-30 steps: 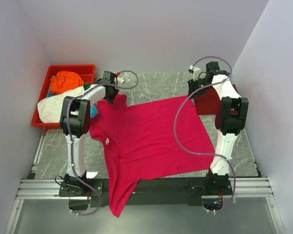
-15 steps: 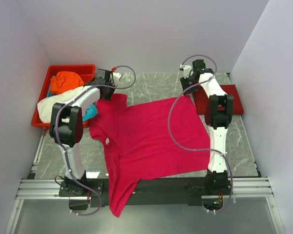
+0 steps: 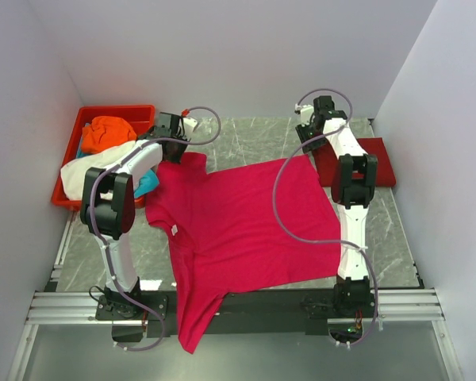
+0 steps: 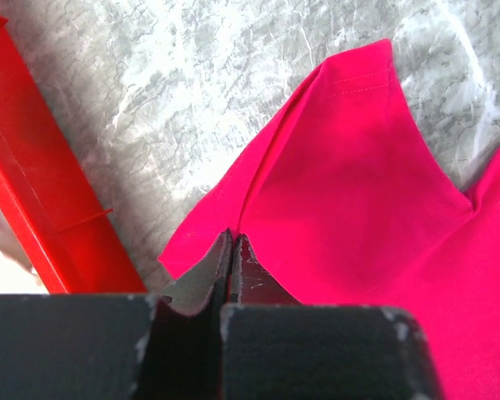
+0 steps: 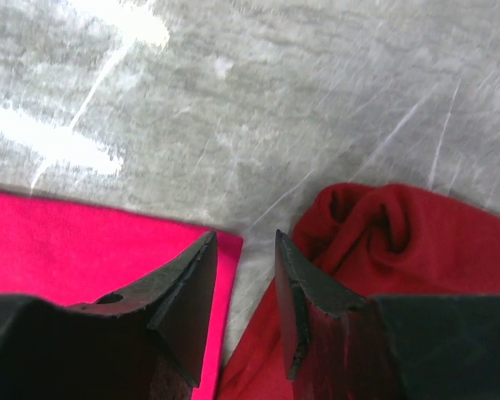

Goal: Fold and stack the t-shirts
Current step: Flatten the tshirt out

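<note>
Got a grey marble table (image 3: 254, 135) here, with a pink shirt (image 3: 246, 222) spread mostly flat across the middle and hanging off the near edge at one end. Then a red tray (image 3: 119, 110) at the far left, just beside that shirt. Also a dark red shirt (image 3: 373, 163) folded up at the far right, right next to the pink one's far right corner. Inside the tray: a white shirt (image 3: 87, 175) spilling over the rim, an orange shirt (image 3: 111, 131) and a bit of teal shirt (image 3: 148, 184). Left gripper (image 4: 233, 242)? Pinched tight on the pink shirt's far left corner, near the tray. Right gripper (image 5: 244, 242)? Jaws partway apart, gripping nothing, hovering low over the bare gap between pink corner and dark red cloth.
</note>
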`<state>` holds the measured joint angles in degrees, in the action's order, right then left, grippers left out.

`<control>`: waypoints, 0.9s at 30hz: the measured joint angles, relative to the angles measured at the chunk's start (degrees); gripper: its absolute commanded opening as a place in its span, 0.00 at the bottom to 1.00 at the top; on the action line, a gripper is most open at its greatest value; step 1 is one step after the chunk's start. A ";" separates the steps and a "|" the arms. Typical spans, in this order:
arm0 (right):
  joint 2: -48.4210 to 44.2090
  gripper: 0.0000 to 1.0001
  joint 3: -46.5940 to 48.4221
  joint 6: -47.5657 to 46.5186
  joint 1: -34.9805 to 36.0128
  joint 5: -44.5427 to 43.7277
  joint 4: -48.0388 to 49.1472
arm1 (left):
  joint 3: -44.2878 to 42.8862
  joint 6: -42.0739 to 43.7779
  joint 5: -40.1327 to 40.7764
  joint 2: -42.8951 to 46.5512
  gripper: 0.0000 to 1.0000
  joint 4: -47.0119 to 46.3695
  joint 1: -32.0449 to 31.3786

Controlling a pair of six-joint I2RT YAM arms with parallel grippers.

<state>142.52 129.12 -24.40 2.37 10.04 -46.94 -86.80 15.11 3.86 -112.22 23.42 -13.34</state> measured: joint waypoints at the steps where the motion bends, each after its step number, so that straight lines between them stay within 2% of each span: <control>1: 0.37 0.41 0.63 -0.04 0.00 -0.02 -0.22 | 0.00 0.00 -0.02 0.00 0.00 0.02 -0.02; 11: 2.25 0.39 2.99 -1.25 0.00 0.13 -4.66 | 0.00 -0.02 -0.17 0.00 0.00 0.02 0.00; 16: 2.73 0.34 4.46 -2.14 0.00 0.15 -6.49 | 0.00 -0.02 -0.17 0.00 0.00 0.04 0.00; 27: 2.80 0.39 3.61 -1.57 -0.02 2.23 -5.77 | 0.00 -0.02 -0.15 0.00 0.00 0.04 0.00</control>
<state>145.32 132.73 -25.98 2.35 12.27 -52.71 -86.80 15.09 3.70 -112.22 23.46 -13.34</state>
